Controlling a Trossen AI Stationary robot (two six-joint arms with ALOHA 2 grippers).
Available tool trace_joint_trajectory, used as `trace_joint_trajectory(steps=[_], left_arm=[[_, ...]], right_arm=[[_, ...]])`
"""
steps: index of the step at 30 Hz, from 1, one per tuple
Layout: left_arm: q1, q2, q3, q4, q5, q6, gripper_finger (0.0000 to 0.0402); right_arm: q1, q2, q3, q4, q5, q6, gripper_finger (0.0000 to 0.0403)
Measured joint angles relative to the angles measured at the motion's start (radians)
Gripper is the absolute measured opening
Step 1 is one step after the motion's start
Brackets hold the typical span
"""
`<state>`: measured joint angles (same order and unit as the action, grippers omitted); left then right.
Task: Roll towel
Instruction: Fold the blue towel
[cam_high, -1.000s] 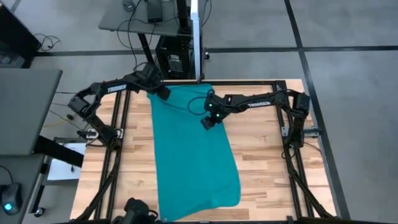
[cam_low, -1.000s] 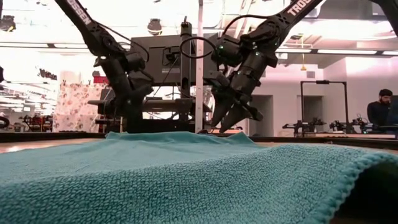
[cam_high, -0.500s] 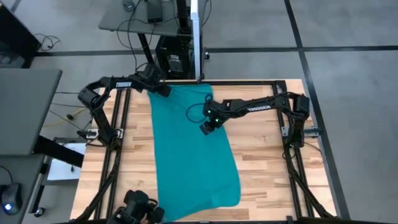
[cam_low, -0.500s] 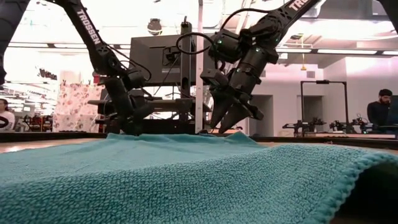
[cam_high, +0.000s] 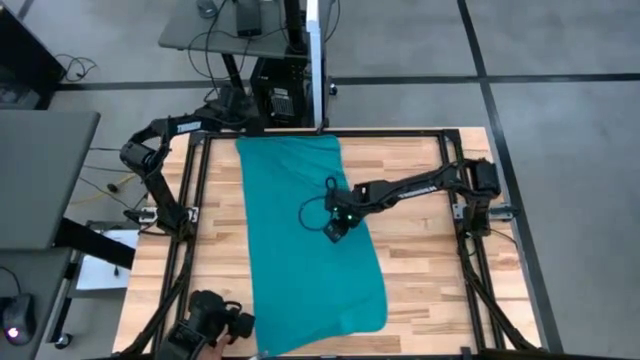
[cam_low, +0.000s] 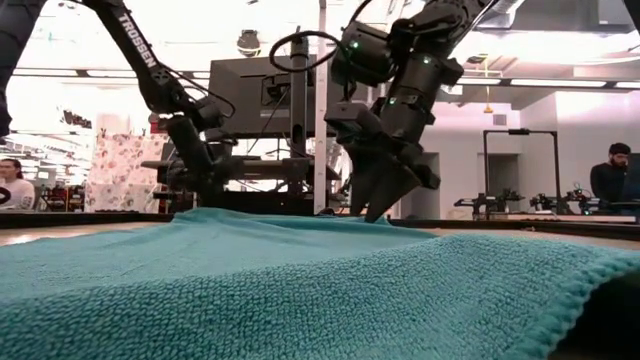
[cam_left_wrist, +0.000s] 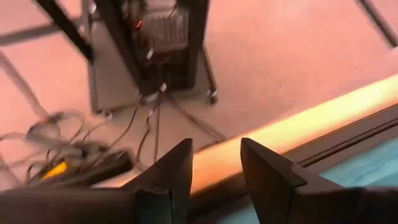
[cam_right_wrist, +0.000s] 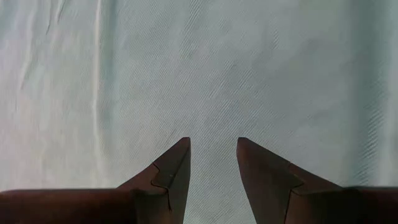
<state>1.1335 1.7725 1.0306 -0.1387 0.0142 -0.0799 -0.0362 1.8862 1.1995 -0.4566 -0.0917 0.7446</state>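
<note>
The right gripper hangs over the middle of the towel, its fingers parted with only cloth showing in the gap, holding nothing; in the low view its tips point down close to the fabric. The teal towel lies flat and lengthwise down the wooden table, from the far edge to the near edge. The left gripper sits off the towel's far left corner, beyond the table edge, fingers apart and empty.
</note>
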Motion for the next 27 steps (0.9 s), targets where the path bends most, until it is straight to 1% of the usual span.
trace_joint_trajectory(steps=[4,6,10,12,14,18,21,24,27], left_arm=[[0.018,0.000,0.005,0.015,0.016,-0.021,0.0121],[0.024,-0.001,0.011,-0.015,0.034,-0.023,0.0121],[0.003,-0.015,0.013,-0.086,0.170,-0.013,0.0121],[-0.019,-0.016,0.015,-0.123,0.201,-0.010,0.0121],[-0.041,-0.016,0.013,-0.169,0.202,0.011,0.0121],[-0.081,-0.020,0.014,-0.185,0.199,0.033,0.0121],[-0.097,-0.019,0.013,-0.185,0.198,0.032,0.0121],[-0.104,-0.019,0.013,-0.182,0.186,0.031,0.0121],[-0.110,-0.019,0.013,-0.180,0.183,0.031,0.0121]], right_arm=[[0.045,0.000,0.000,-0.017,0.007,0.018,0.0127],[0.062,0.000,0.000,-0.026,0.018,0.038,0.0127],[0.096,0.000,0.000,-0.052,0.027,0.081,0.0127],[0.123,0.000,-0.015,-0.043,0.035,0.103,0.0127],[0.158,0.000,-0.047,-0.026,0.034,0.135,0.0127],[0.232,-0.006,-0.098,-0.014,0.026,0.198,0.0127],[0.283,-0.007,-0.111,-0.020,-0.014,0.230,0.0127],[0.321,-0.006,-0.112,-0.023,-0.066,0.225,0.0127],[0.346,-0.007,-0.113,-0.025,-0.086,0.219,0.0127]])
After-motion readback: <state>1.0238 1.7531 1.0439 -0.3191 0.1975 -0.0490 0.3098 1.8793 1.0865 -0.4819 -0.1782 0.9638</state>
